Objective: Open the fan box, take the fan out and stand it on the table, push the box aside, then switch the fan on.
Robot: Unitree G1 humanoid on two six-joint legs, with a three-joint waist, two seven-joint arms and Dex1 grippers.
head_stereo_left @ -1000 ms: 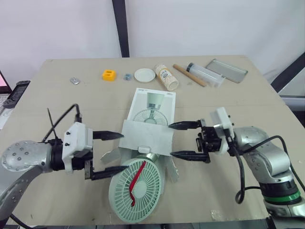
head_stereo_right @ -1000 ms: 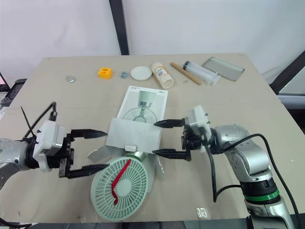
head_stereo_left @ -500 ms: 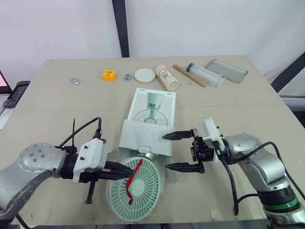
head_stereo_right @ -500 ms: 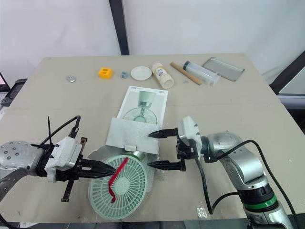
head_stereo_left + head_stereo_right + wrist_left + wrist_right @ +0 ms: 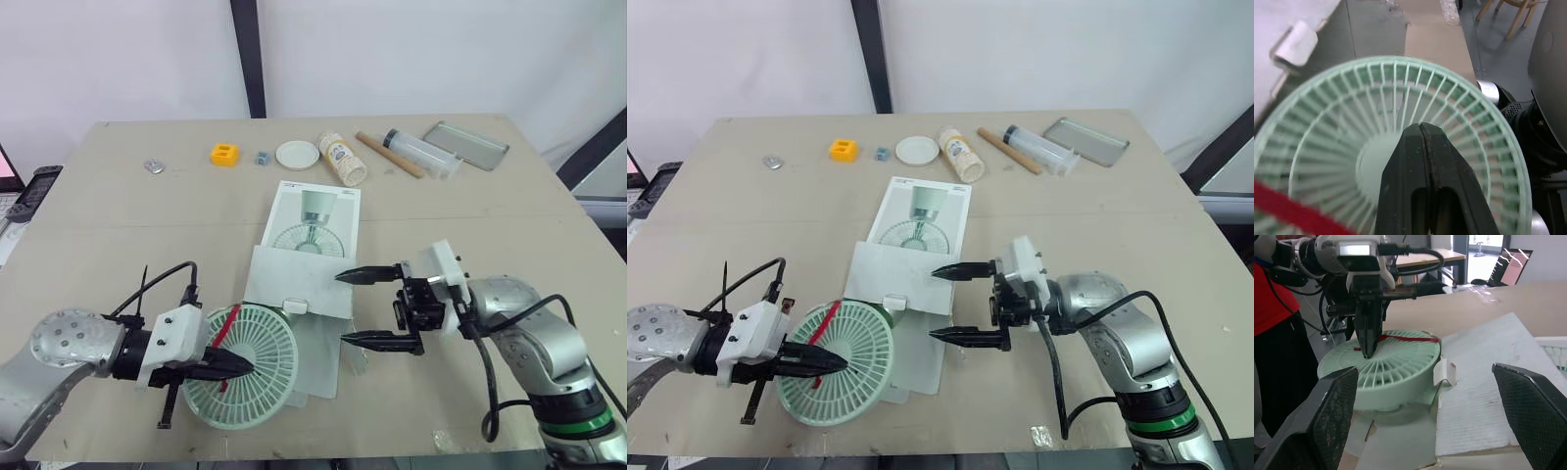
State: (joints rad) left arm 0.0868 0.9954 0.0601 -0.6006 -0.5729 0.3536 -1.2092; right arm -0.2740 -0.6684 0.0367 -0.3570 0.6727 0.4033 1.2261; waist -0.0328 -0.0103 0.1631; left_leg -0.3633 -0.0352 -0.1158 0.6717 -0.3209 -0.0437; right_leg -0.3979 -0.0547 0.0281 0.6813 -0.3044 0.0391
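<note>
A pale beige table (image 5: 509, 225) stands against a plain white wall (image 5: 441, 49) crossed by one dark post (image 5: 247, 59). Its top is flat and matt, with free space outside both arms.

The fan box (image 5: 313, 220) lies flat just beyond both grippers, printed face up, with its near flap (image 5: 299, 279) folded open toward the robot. The fan (image 5: 265, 338) is partly out of that mouth. It lies on its back directly under the left gripper (image 5: 240, 367), green grille upward and a red strip (image 5: 223, 325) across it.

The left gripper's fingers are pressed together, with the tips resting near the middle of the grille. Whether a rib is nipped between them is hard to tell. The pose reads as dragging the fan sideways clear of the box rather than lifting it.

The right gripper (image 5: 341, 308) hovers at the box's near corner on its own side, fingers spread wide. One tip is over the flap's edge and the other sits lower, beside the box. It looks placed to steady the carton while the fan slides out. The fan is not yet upright, so standing it up, pushing the box aside and switching it on are all yet to do.

Well beyond both grippers, along the table's far edge, lie a yellow block (image 5: 224, 154), a white lid (image 5: 297, 154), a bottle (image 5: 342, 159) on its side, a wooden stick (image 5: 389, 154) and a metal tray (image 5: 466, 145), all clear of the work.
</note>
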